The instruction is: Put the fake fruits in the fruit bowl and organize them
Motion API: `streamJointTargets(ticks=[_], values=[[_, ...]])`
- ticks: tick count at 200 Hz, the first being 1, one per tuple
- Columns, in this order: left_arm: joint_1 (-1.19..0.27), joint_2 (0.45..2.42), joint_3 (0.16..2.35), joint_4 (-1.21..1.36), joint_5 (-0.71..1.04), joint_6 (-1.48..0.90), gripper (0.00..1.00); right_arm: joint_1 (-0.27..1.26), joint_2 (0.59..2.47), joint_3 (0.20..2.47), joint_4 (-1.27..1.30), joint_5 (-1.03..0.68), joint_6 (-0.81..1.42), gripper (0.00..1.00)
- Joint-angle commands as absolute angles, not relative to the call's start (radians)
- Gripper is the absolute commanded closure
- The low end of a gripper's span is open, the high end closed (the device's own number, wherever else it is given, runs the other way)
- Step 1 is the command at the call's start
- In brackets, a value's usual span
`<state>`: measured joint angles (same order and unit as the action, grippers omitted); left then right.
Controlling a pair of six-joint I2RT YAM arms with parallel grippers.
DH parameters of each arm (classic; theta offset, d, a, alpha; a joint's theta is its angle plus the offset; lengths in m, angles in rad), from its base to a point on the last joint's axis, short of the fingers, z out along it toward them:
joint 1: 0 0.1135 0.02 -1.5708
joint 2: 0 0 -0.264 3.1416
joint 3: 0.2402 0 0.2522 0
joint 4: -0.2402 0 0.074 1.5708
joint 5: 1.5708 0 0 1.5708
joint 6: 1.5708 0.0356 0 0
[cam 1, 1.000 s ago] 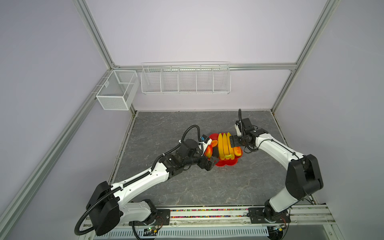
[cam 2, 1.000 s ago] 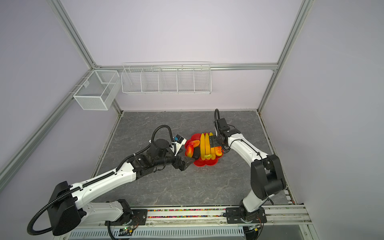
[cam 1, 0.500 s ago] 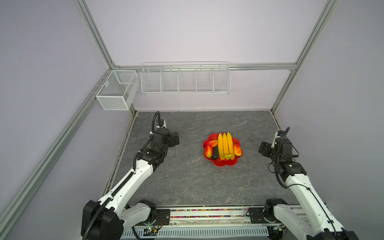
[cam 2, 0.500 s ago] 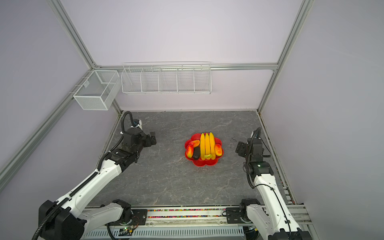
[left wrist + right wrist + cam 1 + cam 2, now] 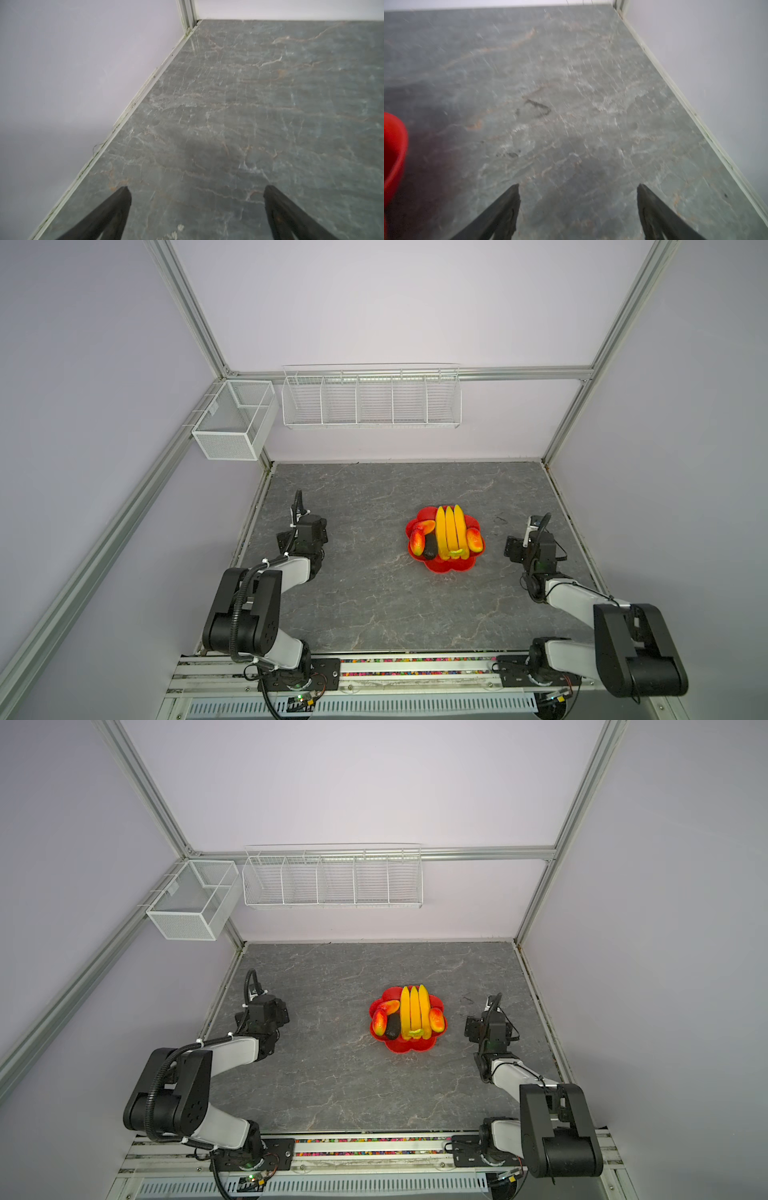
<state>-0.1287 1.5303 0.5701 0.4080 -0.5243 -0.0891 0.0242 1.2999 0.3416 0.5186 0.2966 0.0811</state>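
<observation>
In both top views the red scalloped fruit bowl (image 5: 446, 567) (image 5: 409, 1047) sits right of the table's centre. It holds the yellow banana bunch (image 5: 450, 531) (image 5: 413, 1011), a dark avocado (image 5: 430, 549) (image 5: 391, 1029), two mangoes on the left (image 5: 417, 542) (image 5: 426, 526) and one on the right (image 5: 474, 540). My left gripper (image 5: 309, 526) (image 5: 197, 189) is open over bare table near the left wall. My right gripper (image 5: 519, 547) (image 5: 578, 187) is open and empty to the right of the bowl, whose rim (image 5: 394, 145) shows at the edge of the right wrist view.
Two white wire baskets (image 5: 232, 418) (image 5: 371, 397) hang on the left and back walls. Walls and frame posts close the grey stone-pattern table on three sides. A dark scuff mark (image 5: 538, 108) lies on the table ahead of my right gripper.
Both arms have pulled back from the bowl, the left to the left wall side and the right to the right side. All the fruit stays in the bowl.
</observation>
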Motion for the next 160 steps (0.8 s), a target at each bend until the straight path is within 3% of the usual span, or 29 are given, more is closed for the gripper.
streamJointTargets(ticks=[1, 22, 30, 36, 48, 61, 160], values=[[-0.093, 1.516, 0.532, 0.625, -0.407, -0.056, 0.01, 0.014, 1.404, 0.316, 0.878, 0.214, 0.006, 0.11], [-0.079, 1.532, 0.391, 0.887, -0.336, -0.046, 0.01, 0.019, 1.562, 0.327, 1.033, 0.154, -0.036, 0.11], [-0.076, 1.567, 0.359, 1.004, -0.332, -0.027, 0.01, 0.017, 1.533, 0.359, 0.924, 0.142, -0.036, 0.11], [-0.075, 1.548, 0.367, 0.944, -0.322, -0.037, 0.01, 0.015, 1.515, 0.398, 0.81, 0.141, -0.025, 0.11], [-0.072, 1.531, 0.408, 0.843, -0.332, -0.055, 0.01, 0.012, 1.549, 0.372, 0.927, 0.141, -0.029, 0.11], [-0.072, 1.543, 0.398, 0.884, -0.328, -0.044, 0.01, 0.012, 1.519, 0.388, 0.841, 0.137, -0.025, 0.11], [-0.072, 1.556, 0.388, 0.922, -0.324, -0.035, 0.01, 0.01, 1.528, 0.39, 0.854, 0.132, -0.024, 0.11]])
